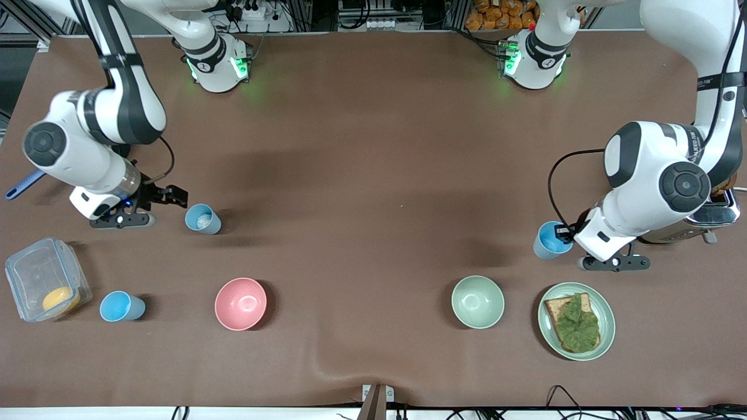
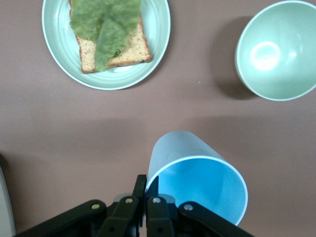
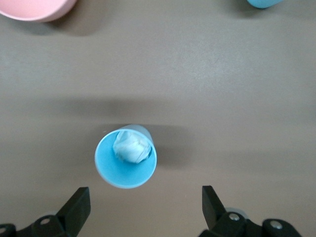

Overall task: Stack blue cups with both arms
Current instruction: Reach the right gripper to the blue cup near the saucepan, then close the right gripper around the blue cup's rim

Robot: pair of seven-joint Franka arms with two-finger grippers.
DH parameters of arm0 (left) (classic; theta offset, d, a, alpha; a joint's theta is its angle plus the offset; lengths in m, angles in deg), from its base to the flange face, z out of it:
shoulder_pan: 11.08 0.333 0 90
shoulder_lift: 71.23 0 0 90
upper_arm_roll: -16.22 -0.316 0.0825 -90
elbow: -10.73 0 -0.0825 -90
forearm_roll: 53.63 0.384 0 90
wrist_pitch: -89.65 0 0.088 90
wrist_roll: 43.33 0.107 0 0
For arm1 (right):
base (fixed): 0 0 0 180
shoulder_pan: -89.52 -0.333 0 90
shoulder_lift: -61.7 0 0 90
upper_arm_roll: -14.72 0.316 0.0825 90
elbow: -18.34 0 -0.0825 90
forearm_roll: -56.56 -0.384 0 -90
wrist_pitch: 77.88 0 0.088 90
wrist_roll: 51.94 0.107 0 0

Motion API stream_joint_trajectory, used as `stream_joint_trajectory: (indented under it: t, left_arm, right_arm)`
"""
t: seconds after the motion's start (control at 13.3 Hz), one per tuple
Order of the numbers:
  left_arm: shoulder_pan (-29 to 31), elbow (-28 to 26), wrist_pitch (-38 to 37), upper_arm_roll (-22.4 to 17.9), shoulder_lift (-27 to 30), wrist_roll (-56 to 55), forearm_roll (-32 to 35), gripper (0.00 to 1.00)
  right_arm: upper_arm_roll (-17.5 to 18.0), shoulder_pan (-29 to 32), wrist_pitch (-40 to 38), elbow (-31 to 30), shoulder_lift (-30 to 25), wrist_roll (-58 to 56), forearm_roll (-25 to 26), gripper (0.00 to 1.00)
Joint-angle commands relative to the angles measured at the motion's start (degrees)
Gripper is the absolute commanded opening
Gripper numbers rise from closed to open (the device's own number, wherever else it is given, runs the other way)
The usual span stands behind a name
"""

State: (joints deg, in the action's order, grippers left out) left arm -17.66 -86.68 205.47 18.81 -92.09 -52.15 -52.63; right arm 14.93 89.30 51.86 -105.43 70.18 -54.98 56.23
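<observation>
Our left gripper is pinching the rim of a blue cup above the table, near the green bowl. Our right gripper is hovering wide open beside a second cup holding crumpled paper.

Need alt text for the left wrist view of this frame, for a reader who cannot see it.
The left gripper is shut on the rim of a blue cup, held above the brown table. Also on the table are a pale green plate carrying toast with a lettuce leaf, and a pale green bowl.
</observation>
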Motion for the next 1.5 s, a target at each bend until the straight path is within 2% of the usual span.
stream_joint_trajectory:
  t: [0.0,0.45,0.83,0.98,1.13,1.28,1.35,1.43]
  left_arm:
    - [-1.24,2.48,-2.34,0.23,-0.76,-1.29,0.41,0.00]
    - [-2.29,2.57,-2.34,0.31,-0.84,-2.60,0.32,0.00]
    - [-3.52,2.48,-2.34,0.31,-0.93,-5.24,0.58,0.00]
    - [-3.52,2.48,-2.34,0.31,-0.93,-5.42,0.49,0.00]
    - [-3.52,2.39,-2.34,0.31,-1.02,-5.51,0.49,0.00]
    - [-3.52,2.22,-2.34,0.31,-1.02,-5.51,0.49,0.00]
    - [-3.52,2.30,-2.34,0.31,-1.02,-5.59,0.49,0.00]
    - [-3.61,2.22,-2.34,0.31,-1.02,-5.85,0.49,0.00]
  right_arm:
    - [0.50,1.27,4.46,0.20,3.99,-1.45,0.50,1.00]
    - [0.50,1.27,8.15,0.82,8.13,-1.45,0.50,1.00]
    - [0.58,1.36,8.34,0.38,9.45,-1.45,0.50,0.98]
    - [0.67,1.44,8.34,0.47,10.07,-1.36,0.41,0.80]
    - [0.67,1.53,8.25,0.38,10.77,-1.27,-0.54,0.55]
    - [0.67,1.44,7.73,0.47,11.12,-1.19,-0.82,0.23]
    - [0.67,1.44,7.55,0.47,11.12,-1.10,-0.82,0.09]
    - [0.67,1.27,7.28,0.47,11.12,-1.01,-0.82,0.00]
